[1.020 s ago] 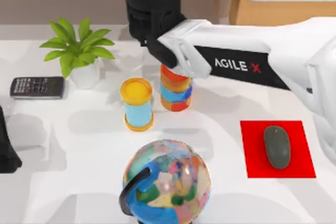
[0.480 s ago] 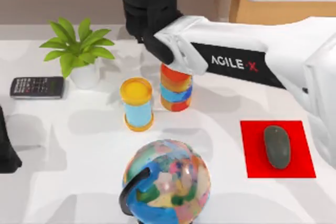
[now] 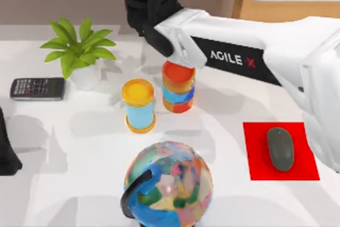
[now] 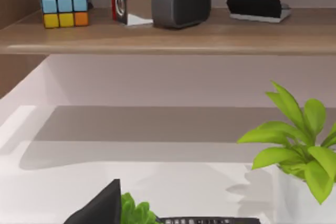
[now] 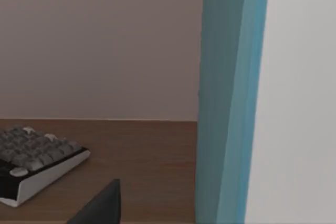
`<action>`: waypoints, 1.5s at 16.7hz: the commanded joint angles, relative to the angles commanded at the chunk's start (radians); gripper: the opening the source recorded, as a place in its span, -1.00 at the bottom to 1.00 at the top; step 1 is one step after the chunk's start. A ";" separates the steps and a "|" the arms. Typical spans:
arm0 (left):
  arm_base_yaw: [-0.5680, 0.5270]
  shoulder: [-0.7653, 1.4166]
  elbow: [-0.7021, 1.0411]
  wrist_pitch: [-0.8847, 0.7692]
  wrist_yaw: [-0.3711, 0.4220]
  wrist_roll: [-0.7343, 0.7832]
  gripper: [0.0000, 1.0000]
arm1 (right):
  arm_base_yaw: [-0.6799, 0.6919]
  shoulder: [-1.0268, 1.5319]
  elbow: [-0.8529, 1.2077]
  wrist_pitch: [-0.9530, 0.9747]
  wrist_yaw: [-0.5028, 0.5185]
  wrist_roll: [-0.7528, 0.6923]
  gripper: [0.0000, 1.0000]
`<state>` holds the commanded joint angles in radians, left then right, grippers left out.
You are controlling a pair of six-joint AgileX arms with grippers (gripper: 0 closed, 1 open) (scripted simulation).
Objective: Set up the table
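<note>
Right gripper has lifted clear of the striped cup; whether its fingers are open or closed I cannot tell.
Compared with a second ago, the arm sits higher and behind the cup, whose rim now shows whole. The cup stands on the table beside the yellow-lidded jar, so that placement looks done. Left gripper idles far left of the cup.

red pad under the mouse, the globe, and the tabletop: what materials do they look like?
Judged by look alone:
Red pad: flat, matte, uniform red, no glare; probably fabric or rubber.
Globe: glossy multicolour sphere with pale sheen patches, in a black arc holder; likely hard plastic.
Table: smooth white surface with soft shadows and faint sheen; laminate or painted board, hard to tell which.
</note>
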<state>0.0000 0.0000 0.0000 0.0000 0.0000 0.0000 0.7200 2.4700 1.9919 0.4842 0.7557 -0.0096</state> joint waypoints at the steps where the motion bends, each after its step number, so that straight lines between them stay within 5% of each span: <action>1: 0.000 0.000 0.000 0.000 0.000 0.000 1.00 | 0.000 0.000 0.000 0.000 0.000 0.000 1.00; 14: 0.000 0.000 0.000 0.000 0.000 0.000 1.00 | 0.000 0.000 0.000 0.000 0.000 0.000 -0.96; 25: 0.000 0.000 0.000 0.000 0.000 0.000 1.00 | 0.008 -0.012 -0.016 0.003 0.004 0.001 -1.00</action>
<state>0.0000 0.0000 0.0000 0.0000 0.0000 0.0000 0.7278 2.4578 1.9760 0.4868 0.7594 -0.0084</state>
